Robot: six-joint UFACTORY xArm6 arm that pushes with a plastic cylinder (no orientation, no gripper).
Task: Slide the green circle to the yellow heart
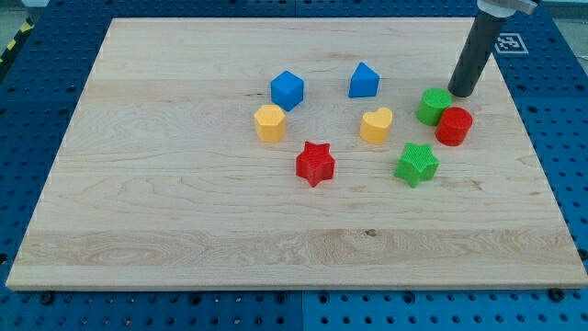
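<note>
Camera view: green circle beside tool

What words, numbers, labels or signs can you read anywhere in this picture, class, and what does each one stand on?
No readable words or numbers appear anywhere.
Square black-and-white marker at the view's top right, on the blue pegboard beside the wooden board: a coded pattern, not text.
Yellow-black striped tape at the view's top left: a marking only, no lettering.
The coloured blocks and my tip carry no print.
</note>
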